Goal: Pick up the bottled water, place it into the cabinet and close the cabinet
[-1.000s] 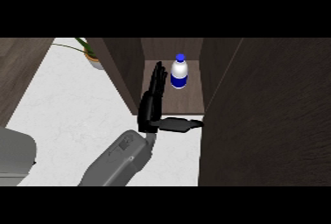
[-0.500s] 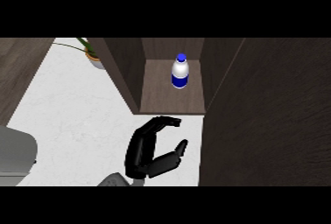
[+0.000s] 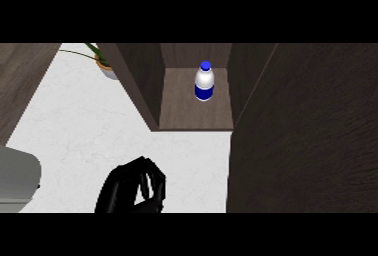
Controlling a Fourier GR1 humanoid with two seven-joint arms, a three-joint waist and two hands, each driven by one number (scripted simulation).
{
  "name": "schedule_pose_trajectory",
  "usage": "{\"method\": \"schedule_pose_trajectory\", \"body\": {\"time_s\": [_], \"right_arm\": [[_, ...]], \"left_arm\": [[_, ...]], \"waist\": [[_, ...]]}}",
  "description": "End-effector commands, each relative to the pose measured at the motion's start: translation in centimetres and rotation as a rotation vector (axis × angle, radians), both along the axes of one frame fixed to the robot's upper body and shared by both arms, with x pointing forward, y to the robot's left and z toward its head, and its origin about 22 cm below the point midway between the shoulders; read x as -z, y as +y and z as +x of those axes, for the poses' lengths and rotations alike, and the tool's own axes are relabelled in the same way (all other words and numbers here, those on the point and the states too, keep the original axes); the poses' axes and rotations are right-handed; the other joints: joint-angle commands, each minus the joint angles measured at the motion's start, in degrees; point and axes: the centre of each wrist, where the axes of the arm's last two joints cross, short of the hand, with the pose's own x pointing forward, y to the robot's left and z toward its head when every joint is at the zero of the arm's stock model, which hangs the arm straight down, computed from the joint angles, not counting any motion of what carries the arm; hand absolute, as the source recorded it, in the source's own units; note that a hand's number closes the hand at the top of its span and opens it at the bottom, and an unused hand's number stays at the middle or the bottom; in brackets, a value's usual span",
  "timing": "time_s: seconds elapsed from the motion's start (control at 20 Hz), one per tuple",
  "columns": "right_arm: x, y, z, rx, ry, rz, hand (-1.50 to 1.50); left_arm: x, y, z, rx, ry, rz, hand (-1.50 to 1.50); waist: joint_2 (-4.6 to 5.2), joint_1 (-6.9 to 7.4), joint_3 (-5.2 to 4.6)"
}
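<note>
A single head view looks steeply down from above onto the white counter [image 3: 88, 130] and into the open cabinet [image 3: 193, 116].

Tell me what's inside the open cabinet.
Inside the cabinet, one thing shows: the bottled water, upright on the cabinet's floor near the back. The floor right behind the bottle is covered by it, and the upper interior is out of view.

The bottled water [image 3: 204, 84] stands in the cabinet [image 3: 193, 119], far ahead of the fingers [image 3: 150, 172] of the left hand [image 3: 124, 194] and a bit to their right. The open cabinet door [image 3: 303, 135] is right of the fingers. A potted plant [image 3: 105, 65] sits on the counter [image 3: 88, 125], far ahead of them and a bit left.
</note>
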Motion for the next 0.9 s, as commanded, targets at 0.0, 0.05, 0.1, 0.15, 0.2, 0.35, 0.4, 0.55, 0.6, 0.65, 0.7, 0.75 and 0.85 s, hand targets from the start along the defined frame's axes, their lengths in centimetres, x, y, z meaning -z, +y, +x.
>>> {"method": "schedule_pose_trajectory", "body": {"time_s": [0.0, 0.05, 0.1, 0.15, 0.2, 0.35, 0.4, 0.55, 0.6, 0.65, 0.7, 0.75, 0.85], "right_arm": [[-4.0, 3.3, -0.8, -0.148, -0.032, -0.167, 1.5], [-3.7, 3.1, -0.6, -0.198, -0.043, -0.166, 1.5], [-4.4, 3.8, -0.8, -0.218, -0.054, -0.158, 1.5], [-4.2, 3.7, -1.0, -0.251, -0.053, -0.162, 1.5], [-4.4, 4.4, -1.0, -0.239, -0.082, -0.164, 1.5], [-5.1, 5.2, -1.2, -0.26, -0.131, -0.135, 1.5], [-4.6, 4.9, -0.9, -0.239, -0.132, -0.13, 1.5], [-4.9, 5.6, -0.9, -0.3, -0.16, -0.151, 1.5], [-5.3, 5.8, -1.0, -0.328, -0.15, -0.156, 1.5], [-4.6, 5.8, -0.3, -0.319, -0.15, -0.145, 1.5], [-5.0, 6.1, -0.6, -0.355, -0.141, -0.156, 1.5], [-4.9, 5.9, -0.5, -0.352, -0.14, -0.154, 1.5], [-5.0, 6.6, -0.5, -0.384, -0.124, -0.157, 1.5]], "left_arm": [[-1.1, 3.7, -0.9, -0.016, -0.006, 0.024, 1.5], [-1.4, 4.1, -0.9, -0.025, -0.002, 0.037, 1.5], [-1.3, 5.7, -1.6, -0.021, -0.005, 0.054, 1.5], [-1.6, 5.5, -2.2, -0.021, -0.021, 0.033, 1.5], [-1.3, 7.0, -2.2, -0.04, -0.014, 0.055, 1.5], [-2.9, 9.1, -1.4, -0.037, -0.033, 0.033, 1.5], [-4.1, 9.0, -1.9, -0.029, -0.044, 0.01, -1.5], [-3.5, 10.8, -2.7, -0.036, -0.03, -0.009, -1.5], [-4.6, 11.1, -1.9, -0.061, -0.047, -0.009, -1.5], [-4.6, 12.4, -2.4, -0.068, -0.083, 0.003, -1.5], [-5.1, 12.7, -2.1, -0.075, -0.058, 0.007, -1.5], [-5.3, 14.1, -2.4, -0.088, -0.07, 0.029, -1.5], [-5.5, 14.6, -2.7, -0.102, -0.071, 0.032, -1.5]], "waist": [[-0.05, 0.3, -0.07], [-0.13, 0.05, 0.0], [-0.22, 0.29, -0.11], [-0.38, -0.11, -0.06], [-0.34, -0.13, -0.12], [-0.26, -0.48, -0.24], [-0.24, 0.07, -0.12], [-0.69, -0.23, -0.33], [-0.62, -0.66, -0.32], [-0.48, 1.09, -0.38], [-0.59, 0.02, -0.38], [-0.65, 0.53, -0.38], [-0.71, 0.55, -0.47]]}}
